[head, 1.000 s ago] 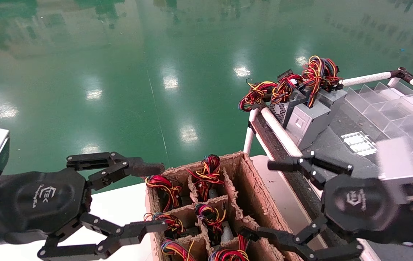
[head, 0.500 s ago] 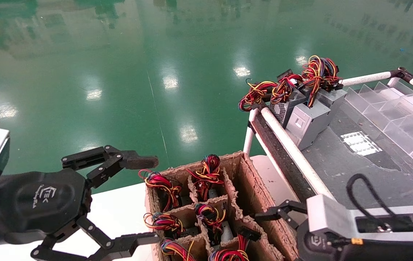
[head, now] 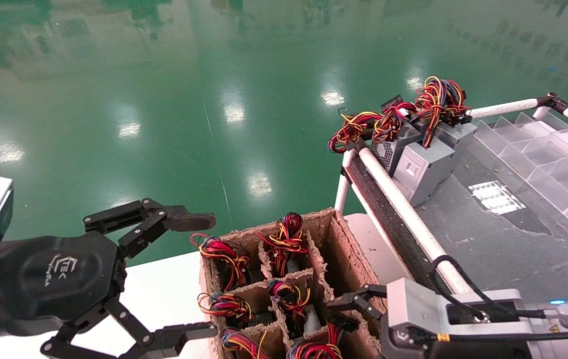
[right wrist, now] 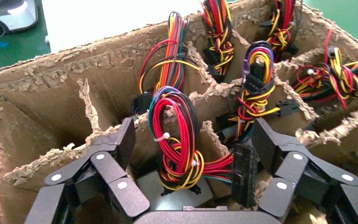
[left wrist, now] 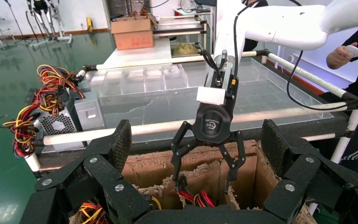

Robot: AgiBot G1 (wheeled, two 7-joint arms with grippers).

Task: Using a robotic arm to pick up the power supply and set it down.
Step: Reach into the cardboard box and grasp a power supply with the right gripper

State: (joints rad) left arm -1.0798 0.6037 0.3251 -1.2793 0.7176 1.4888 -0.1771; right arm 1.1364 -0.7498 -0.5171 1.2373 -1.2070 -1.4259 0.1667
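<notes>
My right gripper (head: 351, 313) is open and points down into the near right part of a divided cardboard box (head: 343, 249). In the right wrist view its fingers (right wrist: 121, 140) straddle one cell. In that cell lies a power supply (right wrist: 168, 193), showing a grey metal top and a tied bundle of red, yellow and black wires (right wrist: 177, 140). The fingers do not touch it. A black connector (right wrist: 244, 172) stands close to the other finger. My left gripper (head: 204, 274) hangs open at the box's left side, holding nothing. The left wrist view shows the right gripper (left wrist: 204, 182) over the cells.
Other cells hold more wire bundles (head: 286, 239). On the dark bench at the right, grey power supplies (head: 423, 164) with wires stand behind a white pipe rail (head: 398, 199). Clear plastic dividers (head: 538, 144) lie farther right. A person's hand (left wrist: 340, 53) shows beyond the bench.
My right arm turned a little and lowered its open gripper into the box. The left gripper hardly moved but opened fully.
</notes>
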